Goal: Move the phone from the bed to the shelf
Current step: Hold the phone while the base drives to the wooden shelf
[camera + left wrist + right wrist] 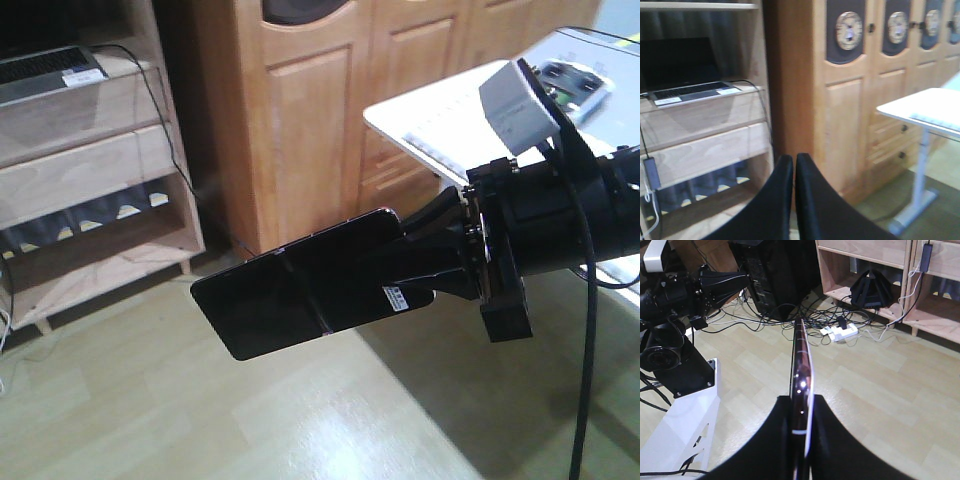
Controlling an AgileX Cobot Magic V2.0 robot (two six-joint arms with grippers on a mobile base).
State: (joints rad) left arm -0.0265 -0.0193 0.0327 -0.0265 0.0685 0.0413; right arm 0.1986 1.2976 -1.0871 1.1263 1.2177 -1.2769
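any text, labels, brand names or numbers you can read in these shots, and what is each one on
Nothing here can be read.
On the phone, the white sticker: print too small to read.
On the laptop, the white labels: blurred, unreadable.
On the wardrobe doors, the round emblems: blurred, no letters made out.

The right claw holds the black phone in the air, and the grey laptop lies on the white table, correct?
No: the laptop sits on the wooden shelf, per the left wrist view. The right gripper does hold the phone.
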